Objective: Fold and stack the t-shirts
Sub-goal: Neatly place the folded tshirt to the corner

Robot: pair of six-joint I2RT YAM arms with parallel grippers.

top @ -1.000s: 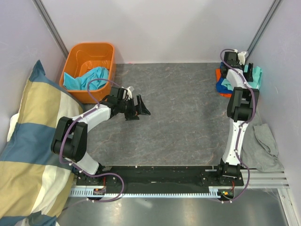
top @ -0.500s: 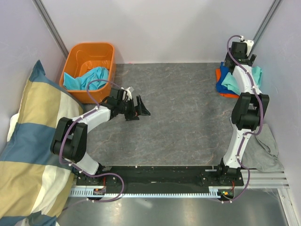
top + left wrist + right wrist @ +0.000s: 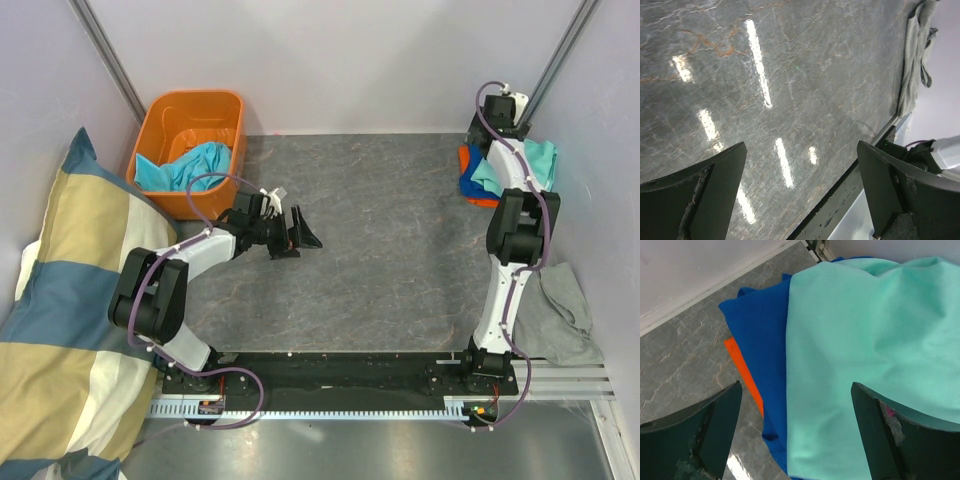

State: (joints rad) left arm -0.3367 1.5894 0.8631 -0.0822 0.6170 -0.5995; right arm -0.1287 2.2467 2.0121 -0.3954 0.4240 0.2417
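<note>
A stack of folded t-shirts lies at the far right of the table: a mint one (image 3: 870,340) on top, a royal blue one (image 3: 762,335) under it, and an orange one (image 3: 742,372) at the bottom showing only its edge. My right gripper (image 3: 796,435) hovers above this stack (image 3: 478,178), open, with nothing between its fingers. A crumpled turquoise t-shirt (image 3: 190,165) sits in the orange bin (image 3: 165,108) at the far left. My left gripper (image 3: 300,232) is open and empty low over the bare table (image 3: 790,75), right of the bin.
A grey cloth (image 3: 565,305) lies at the right table edge, seen also as the cloth (image 3: 915,55) in the left wrist view. A big blue-and-cream striped pillow (image 3: 60,330) fills the left side. Walls close off the back and the right side.
The right wrist rose off the stack and shifted slightly above it. The left gripper stayed where it was. Both grippers stayed open.
</note>
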